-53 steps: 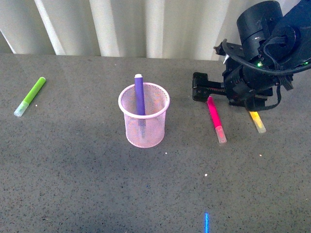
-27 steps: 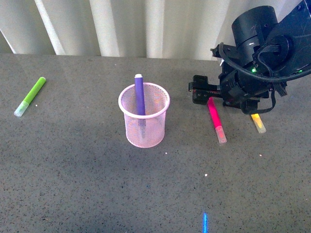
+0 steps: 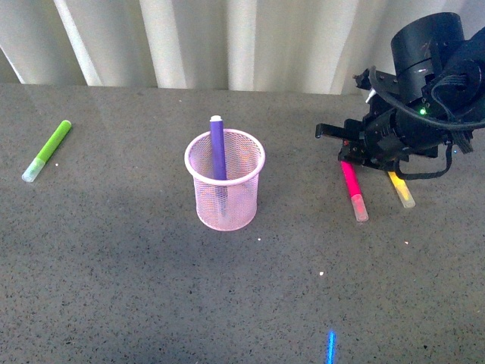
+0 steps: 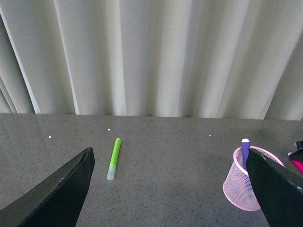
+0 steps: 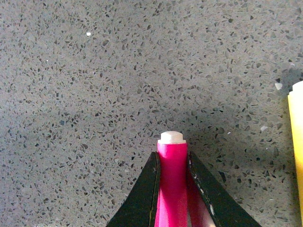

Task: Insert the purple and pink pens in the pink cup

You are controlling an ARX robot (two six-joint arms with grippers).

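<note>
Shifted rightward along with the right arm, the pink pen (image 3: 353, 189) now sits well right of the pink cup (image 3: 224, 199), which holds the purple pen (image 3: 217, 148) leaning on its far wall. Right end effector (image 5: 172, 153) pinches the pink pen's far end low over the worktop (image 3: 136, 288); left end effector (image 4: 165, 189) spreads wide, holding nothing. Yellow marker (image 3: 402, 189) lies beside the pink pen, green marker (image 3: 47, 151) far left
</note>
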